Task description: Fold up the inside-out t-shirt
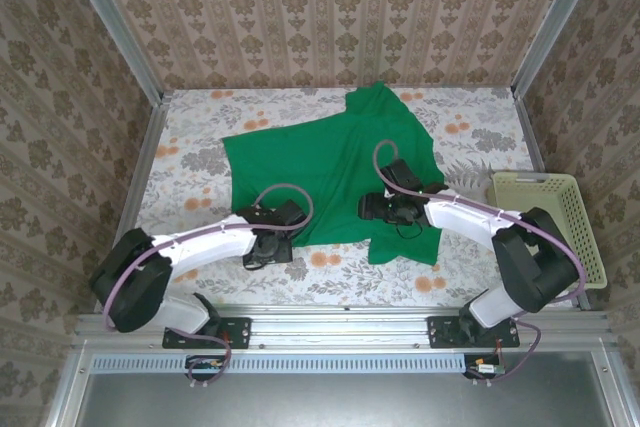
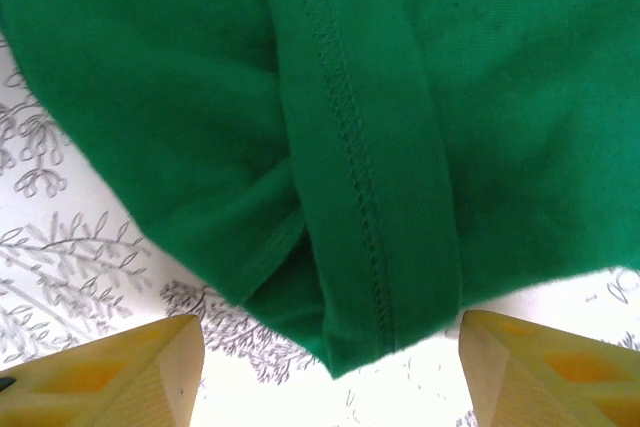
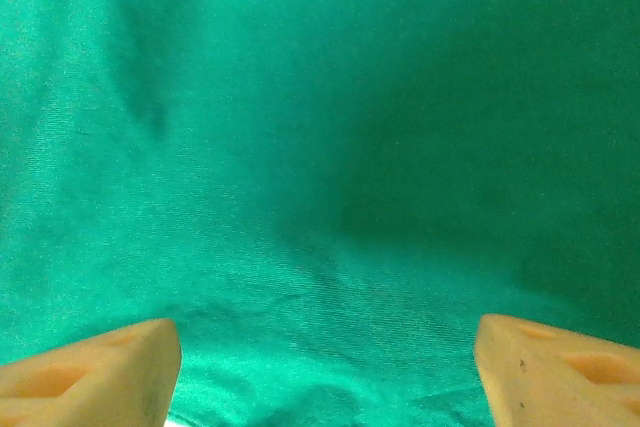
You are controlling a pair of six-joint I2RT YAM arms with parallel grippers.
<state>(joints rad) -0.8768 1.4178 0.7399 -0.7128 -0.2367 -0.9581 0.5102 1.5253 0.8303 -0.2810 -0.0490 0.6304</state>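
The inside-out t-shirt (image 1: 330,172) lies spread out, bright green and wrinkled, in the middle of the floral table. My left gripper (image 1: 270,247) is at the shirt's near-left edge. In the left wrist view its yellow fingers (image 2: 120,372) stand wide apart, and a seamed corner of the t-shirt (image 2: 370,247) reaches down between them without touching either one. My right gripper (image 1: 373,209) hovers over the near-right part of the shirt. Its fingers (image 3: 90,372) are spread wide over flat green cloth (image 3: 320,177), and nothing is pinched between them.
A pale yellow-green plastic basket (image 1: 553,217) stands at the table's right edge, beside the right arm. Patterned walls and metal posts close in the table at the back and sides. Bare floral tabletop (image 1: 200,157) shows to the left of the shirt.
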